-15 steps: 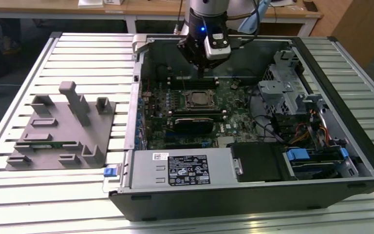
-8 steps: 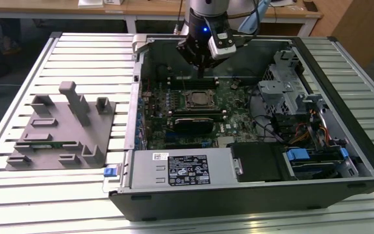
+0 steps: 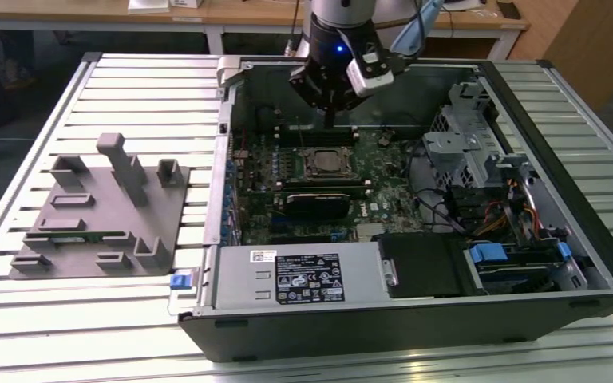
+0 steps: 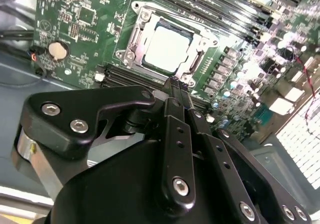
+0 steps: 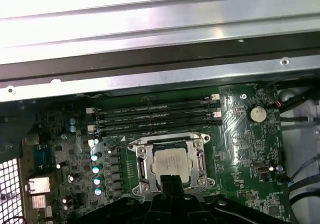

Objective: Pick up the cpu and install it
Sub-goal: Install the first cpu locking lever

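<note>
The cpu [image 3: 326, 163] is a small square chip with a pale silver top. It lies flat inside the metal socket frame [image 4: 131, 44] on the green motherboard [image 3: 392, 199]; both wrist views show it, cpu [image 4: 167, 49] and cpu [image 5: 172, 163]. My gripper [image 3: 329, 121] hangs above the socket, a little toward the far wall of the case, apart from the chip. Its black fingers [image 4: 170, 101] are pressed together with nothing between them, their tips just short of the socket's edge, gripper [image 4: 175, 84] and gripper [image 5: 172, 183].
The open computer case [image 3: 605, 263] lies on a slatted metal table [image 3: 136, 88]. A grey plastic tray [image 3: 104, 215] with upright posts sits at the exterior view's left. Inside the case are a power supply [image 3: 296, 275], a drive cage [image 3: 466, 152], cables [image 3: 498, 215] and memory slots [image 5: 150, 116].
</note>
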